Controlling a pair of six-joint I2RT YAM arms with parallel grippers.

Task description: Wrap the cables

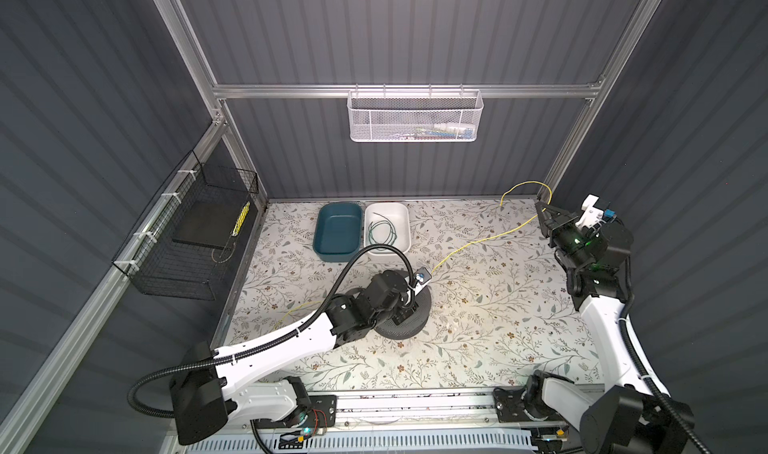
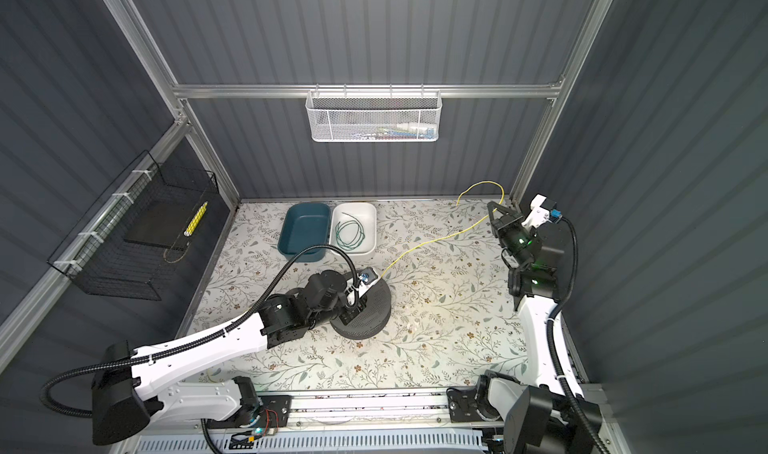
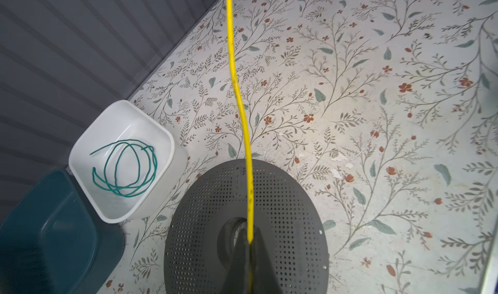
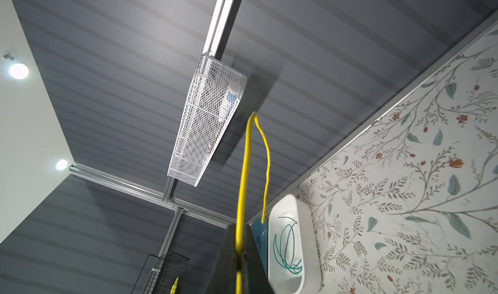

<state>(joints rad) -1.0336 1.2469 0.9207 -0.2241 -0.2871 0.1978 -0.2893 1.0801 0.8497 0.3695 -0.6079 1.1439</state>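
Thin bright yellow cable [image 3: 234,77]: stretched above the floral tabletop [image 1: 478,327] between both grippers; a loose loop arcs past the right one at the far right corner. Left gripper [image 3: 250,242]: fingers pressed together on the yellow cable, above a grey perforated round disc [image 3: 283,211]; in both top views the left wrist covers part of the disc. Right gripper [image 4: 239,233]: pinching the same cable. Thin dark green cable [image 3: 125,168]: coiled loosely in a white plastic tub [image 3: 121,123], beside an empty teal tub [image 1: 336,231]; a black ribbed arm hose [image 1: 374,248] arches across the tubs' near edges. White mesh basket [image 1: 415,117]: on the back rail.
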